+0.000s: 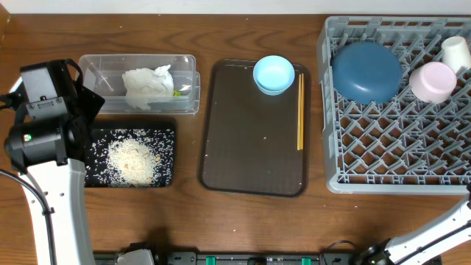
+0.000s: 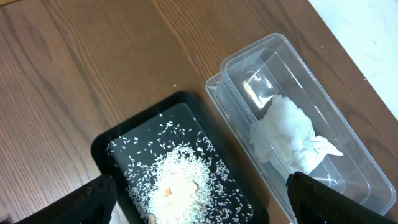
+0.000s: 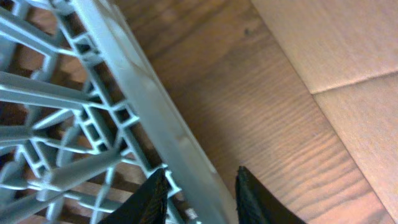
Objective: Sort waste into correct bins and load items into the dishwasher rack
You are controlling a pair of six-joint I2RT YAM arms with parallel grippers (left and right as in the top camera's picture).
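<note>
The clear tub (image 1: 188, 65) holds the crumpled white napkin (image 1: 147, 87), with a bit of yellow-green wrapper (image 1: 176, 92) beside it. The black tray (image 1: 168, 140) holds white rice (image 1: 132, 158). My left gripper (image 2: 199, 211) is open and empty above the rice (image 2: 177, 177), with the tub (image 2: 249, 68) and napkin (image 2: 286, 134) to its right. The light-blue bowl (image 1: 274, 73) and chopsticks (image 1: 300, 110) lie on the brown tray. The dark-blue bowl (image 1: 366, 71) and pinkish bowl (image 1: 433, 81) sit in the grey rack (image 1: 397, 158). My right gripper (image 3: 202, 199) straddles the rack's wall (image 3: 146, 102).
The brown serving tray (image 1: 250, 147) lies between the bins and the rack. A white cup (image 1: 456, 51) stands in the rack's far right corner. The left arm (image 1: 44, 125) stands over the table's left edge. The right arm (image 1: 434, 232) reaches along the front right, outside the rack.
</note>
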